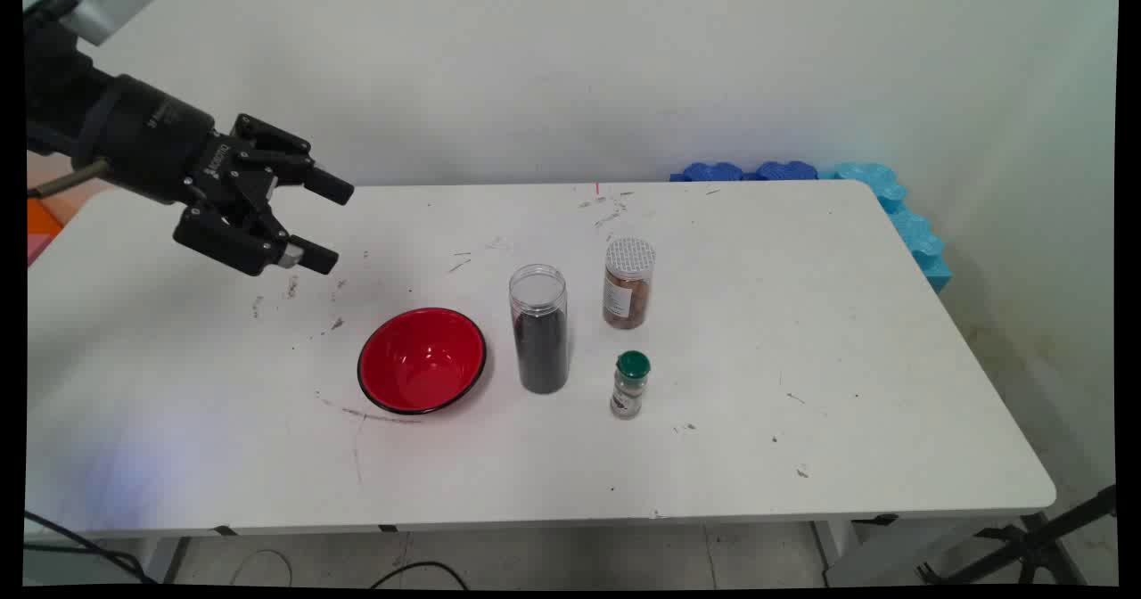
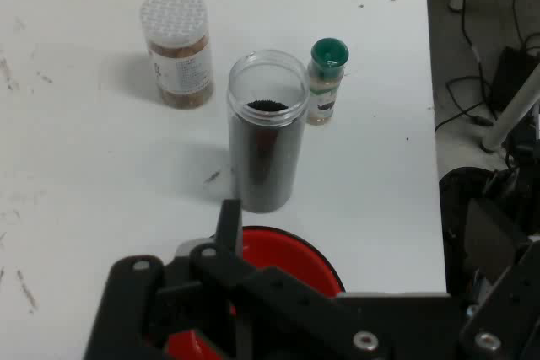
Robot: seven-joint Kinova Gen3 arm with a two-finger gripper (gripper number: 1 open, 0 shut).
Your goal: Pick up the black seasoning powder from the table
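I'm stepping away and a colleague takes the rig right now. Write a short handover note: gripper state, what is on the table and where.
Gripper: open, holding nothing, raised above the table's left part, touching nothing.
Nearest to it: red bowl, upright, nothing visible inside.
Right of the bowl: tall clear jar, no lid, holding dark contents to most of its height.
Behind and right of that: shorter jar with a white lid and brown contents.
In front of the shorter jar: small shaker with a green cap.
All four stand upright and apart from each other.
Blue foam pieces lie along the table's far right edge.
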